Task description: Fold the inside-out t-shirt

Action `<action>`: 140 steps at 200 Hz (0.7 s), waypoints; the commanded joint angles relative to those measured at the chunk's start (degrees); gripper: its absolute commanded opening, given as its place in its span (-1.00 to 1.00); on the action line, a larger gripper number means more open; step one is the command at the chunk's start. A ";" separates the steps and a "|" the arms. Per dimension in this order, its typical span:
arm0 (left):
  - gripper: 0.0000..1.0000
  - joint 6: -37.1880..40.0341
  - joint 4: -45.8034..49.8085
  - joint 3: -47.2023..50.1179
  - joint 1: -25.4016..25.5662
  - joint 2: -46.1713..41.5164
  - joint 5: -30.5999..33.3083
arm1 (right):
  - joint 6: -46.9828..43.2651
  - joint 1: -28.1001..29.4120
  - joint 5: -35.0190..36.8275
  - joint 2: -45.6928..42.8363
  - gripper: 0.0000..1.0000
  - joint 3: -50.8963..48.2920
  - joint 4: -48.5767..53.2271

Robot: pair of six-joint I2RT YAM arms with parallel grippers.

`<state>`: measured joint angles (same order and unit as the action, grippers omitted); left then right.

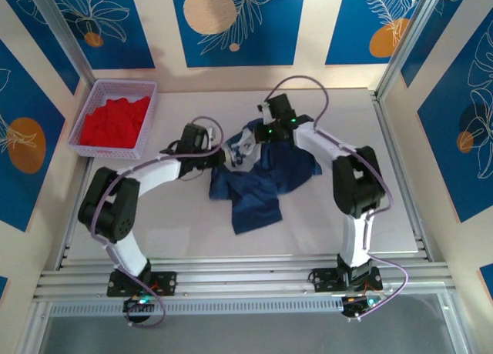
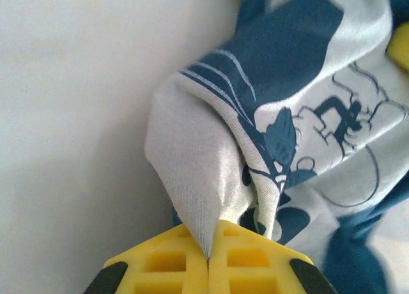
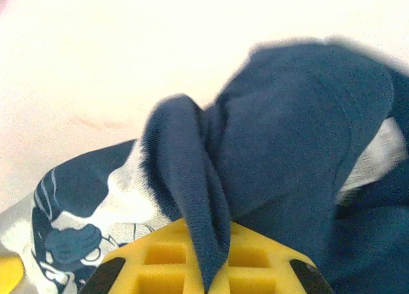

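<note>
The inside-out t-shirt (image 1: 258, 181) lies crumpled in the middle of the table, navy with a pale printed patch (image 1: 240, 148) at its far end. My left gripper (image 1: 218, 155) is at the shirt's far left edge, shut on a pale fold of the printed cloth (image 2: 198, 198). The fold runs down between the yellow jaws of that gripper (image 2: 208, 259). My right gripper (image 1: 260, 132) is at the shirt's far edge, shut on a navy fold (image 3: 204, 204) that passes between its jaws (image 3: 211, 284). The printed patch (image 3: 77, 236) shows at the lower left of the right wrist view.
A lilac basket (image 1: 91, 106) with a bright red garment (image 1: 114, 121) stands at the back left. Metal frame rails (image 1: 393, 131) border the table on the right and along the near edge. Bare table lies to the left of the shirt (image 2: 70, 115).
</note>
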<state>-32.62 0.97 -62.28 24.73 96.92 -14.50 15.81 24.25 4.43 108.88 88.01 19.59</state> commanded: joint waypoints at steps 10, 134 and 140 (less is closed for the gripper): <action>-1.00 6.15 -3.20 -6.16 0.57 -13.27 -0.65 | -3.77 -0.92 -0.27 -17.66 -1.00 -3.94 -7.33; 0.37 10.63 12.67 19.88 13.52 -31.49 13.01 | 12.57 4.90 6.85 -45.36 0.33 -52.35 -10.97; 0.37 9.15 13.20 18.99 11.91 -30.08 12.80 | 12.45 5.09 6.62 -42.77 0.33 -50.57 -10.98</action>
<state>-21.41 11.60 -39.20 40.40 66.11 -10.31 26.39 28.80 11.79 60.84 31.51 13.56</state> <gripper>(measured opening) 0.680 0.662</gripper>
